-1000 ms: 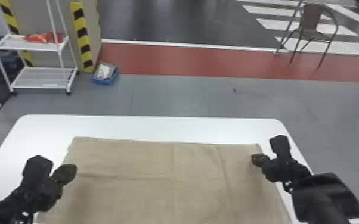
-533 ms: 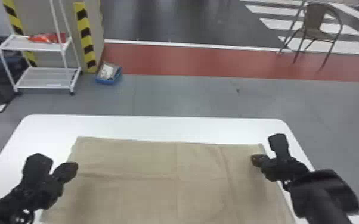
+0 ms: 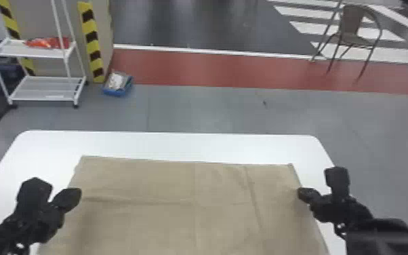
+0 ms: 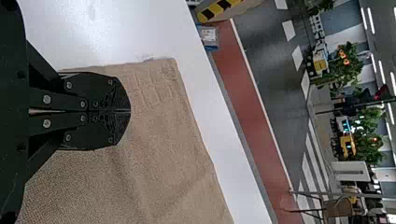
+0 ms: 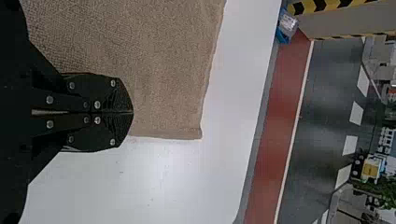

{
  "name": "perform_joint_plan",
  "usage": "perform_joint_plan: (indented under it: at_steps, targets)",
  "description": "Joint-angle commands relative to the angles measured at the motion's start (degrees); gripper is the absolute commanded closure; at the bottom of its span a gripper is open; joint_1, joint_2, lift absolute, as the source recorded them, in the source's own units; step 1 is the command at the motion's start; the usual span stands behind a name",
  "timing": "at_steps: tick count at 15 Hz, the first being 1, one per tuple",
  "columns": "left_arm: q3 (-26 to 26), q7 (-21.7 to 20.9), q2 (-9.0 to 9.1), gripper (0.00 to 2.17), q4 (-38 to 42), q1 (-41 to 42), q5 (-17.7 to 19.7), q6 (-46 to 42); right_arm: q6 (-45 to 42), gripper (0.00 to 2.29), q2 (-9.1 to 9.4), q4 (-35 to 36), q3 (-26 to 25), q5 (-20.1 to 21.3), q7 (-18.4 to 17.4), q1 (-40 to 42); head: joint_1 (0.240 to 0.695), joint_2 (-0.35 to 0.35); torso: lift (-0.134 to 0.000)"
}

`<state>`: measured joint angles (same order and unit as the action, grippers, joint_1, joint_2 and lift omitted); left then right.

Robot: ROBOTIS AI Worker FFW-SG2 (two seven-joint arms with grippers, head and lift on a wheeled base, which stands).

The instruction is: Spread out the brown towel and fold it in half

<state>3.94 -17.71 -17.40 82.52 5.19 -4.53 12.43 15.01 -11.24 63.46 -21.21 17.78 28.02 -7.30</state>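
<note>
Since the towel (image 3: pixel 166 217) looks thin, it's probably light, floppy; grab corners. Left gripper (image 4: pixel 130 111) and right gripper (image 5: pixel 132 112) have fingers pressed together near its side edges

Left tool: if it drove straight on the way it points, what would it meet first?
Probably the towel, with the table under it. The left tool seems to slant down at it, though the gap to the towel is hard to judge.
</note>
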Motion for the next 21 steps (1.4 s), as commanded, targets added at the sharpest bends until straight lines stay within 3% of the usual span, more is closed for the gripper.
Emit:
perform_joint_plan:
  at_steps: [1, 7, 14, 17, 21]
  targets:
    - [0.2, 0.0, 0.0, 1.88, -0.1, -0.2, -0.1, 0.0, -0.1, 1.83, -0.27, -0.4, -1.2, 0.1, 0.0, -0.3, 0.695, -0.175, 0.0]
    - [0.2, 0.0, -0.35, 1.88, -0.8, -0.6, 0.1, -0.3, -1.9, 1.83, -1.32, -11.5, 0.9, 1.7, -1.1, -6.6, 0.695, -0.19, 0.0]
    - [0.3, 0.0, -0.79, 1.88, -1.0, -0.6, 0.5, -1.2, -2.2, 1.83, -1.32, -15.4, 2.8, 1.9, -2.7, -10.8, 0.695, -0.164, 0.0]
    - [0.6, 0.0, -0.88, 1.88, -0.9, -0.5, 0.9, -1.6, -3.1, 1.83, -2.56, -19.8, 2.8, 2.2, -4.1, -13.4, 0.695, -0.166, 0.0]
    - [-0.1, 0.0, -0.88, 1.88, 1.2, 1.3, 1.8, -1.4, -2.7, 1.83, -2.47, -17.2, 1.3, 1.6, -3.7, -11.0, 0.695, -0.178, 0.0]
